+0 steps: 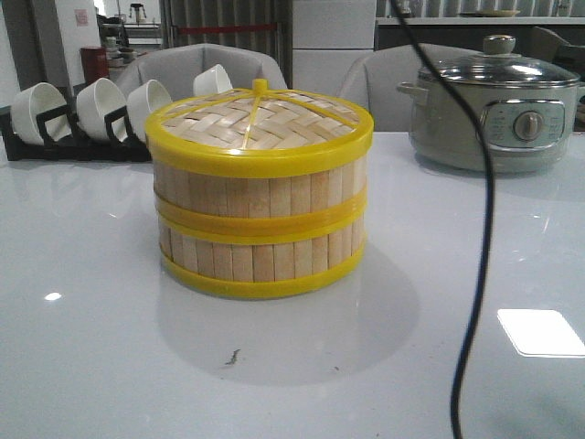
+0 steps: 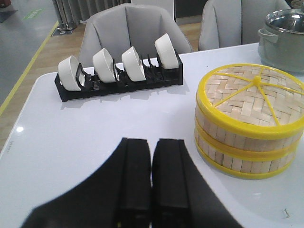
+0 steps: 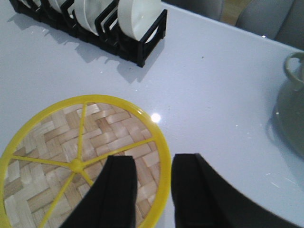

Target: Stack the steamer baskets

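Note:
Two steamer baskets stand stacked in the middle of the white table, the upper basket [image 1: 260, 197] on the lower basket [image 1: 260, 259]. A woven bamboo lid [image 1: 256, 119] with a yellow rim lies on top. The stack also shows in the left wrist view [image 2: 237, 142]. My left gripper [image 2: 151, 142] is shut and empty, above the table beside the stack and clear of it. My right gripper [image 3: 154, 161] is open above the lid [image 3: 61, 142], one finger over the weave and the other outside the yellow rim. Neither gripper shows in the front view.
A black rack [image 1: 55, 137] with several white bowls stands at the back left. A grey electric pot [image 1: 494, 110] with a glass lid stands at the back right. A black cable [image 1: 484, 229] hangs down on the right. Grey chairs stand behind the table.

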You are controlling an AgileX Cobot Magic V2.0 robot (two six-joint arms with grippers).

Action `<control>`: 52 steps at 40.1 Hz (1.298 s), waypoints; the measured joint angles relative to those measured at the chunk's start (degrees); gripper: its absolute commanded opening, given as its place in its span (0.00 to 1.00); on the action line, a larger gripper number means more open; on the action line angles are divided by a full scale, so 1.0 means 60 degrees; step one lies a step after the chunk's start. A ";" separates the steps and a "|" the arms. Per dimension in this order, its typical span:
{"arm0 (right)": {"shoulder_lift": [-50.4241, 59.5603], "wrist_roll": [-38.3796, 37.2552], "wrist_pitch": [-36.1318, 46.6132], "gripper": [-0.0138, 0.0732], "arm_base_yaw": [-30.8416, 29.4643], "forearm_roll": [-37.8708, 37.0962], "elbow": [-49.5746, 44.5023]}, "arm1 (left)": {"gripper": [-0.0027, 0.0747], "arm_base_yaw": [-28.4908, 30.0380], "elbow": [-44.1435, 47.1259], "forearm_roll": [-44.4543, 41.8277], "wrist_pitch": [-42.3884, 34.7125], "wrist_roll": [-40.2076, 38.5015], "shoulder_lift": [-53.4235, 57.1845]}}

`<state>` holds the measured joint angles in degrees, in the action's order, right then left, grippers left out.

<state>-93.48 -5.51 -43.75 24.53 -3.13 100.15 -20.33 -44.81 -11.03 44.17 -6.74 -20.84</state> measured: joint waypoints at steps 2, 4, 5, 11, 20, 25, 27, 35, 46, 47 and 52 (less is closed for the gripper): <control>0.0731 0.0000 0.0575 0.52 -0.0239 0.0000 -0.1011 | 0.14 0.0000 0.0000 0.0000 0.0000 0.0000 0.0000; 0.1372 0.0000 0.1064 0.52 -0.0463 -0.0022 -0.1887 | 0.14 0.0000 0.0000 0.0000 0.0000 0.0000 0.0000; 0.1644 0.0000 0.1318 0.52 -0.0594 -0.0022 -0.2384 | 0.14 0.0000 0.0000 0.0000 0.0000 0.0000 0.0000; 0.3579 0.0000 0.2277 0.52 -0.1399 -0.0022 -0.4835 | 0.14 0.0000 0.0000 0.0000 0.0000 0.0000 0.0000; 0.6332 0.0000 0.2709 0.52 -0.2745 -0.0046 -0.7905 | 0.14 0.0000 0.0000 0.0000 0.0000 0.0000 0.0000; 0.7933 0.0000 0.2892 0.51 -0.3146 -0.0046 -0.9323 | 0.14 0.0000 0.0000 0.0000 0.0000 0.0000 0.0000; 0.8543 0.0000 0.2985 0.51 -0.3257 -0.0046 -0.9842 | 0.14 0.0000 0.0000 0.0000 0.0000 0.0000 0.0000; 1.0712 0.0000 0.3151 0.51 -0.3395 -0.0046 -1.1880 | 0.14 0.0000 0.0000 0.0000 0.0000 0.0000 0.0000; 1.2377 0.0000 0.3916 0.19 -0.3513 -0.0046 -1.3843 | 0.14 0.0000 0.0000 0.0000 0.0000 0.0000 0.0000; 1.2460 0.0000 0.3943 0.20 -0.3542 -0.0046 -1.3923 | 0.14 0.0000 0.0000 0.0000 0.0000 0.0000 0.0000; 1.2586 0.0000 0.4123 0.19 -0.3630 -0.0046 -1.4140 | 0.14 0.0000 0.0000 0.0000 0.0000 0.0000 0.0000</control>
<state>-17.96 -5.51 -19.01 2.75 -3.40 15.31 -20.33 -44.81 -11.03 44.17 -6.74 -20.84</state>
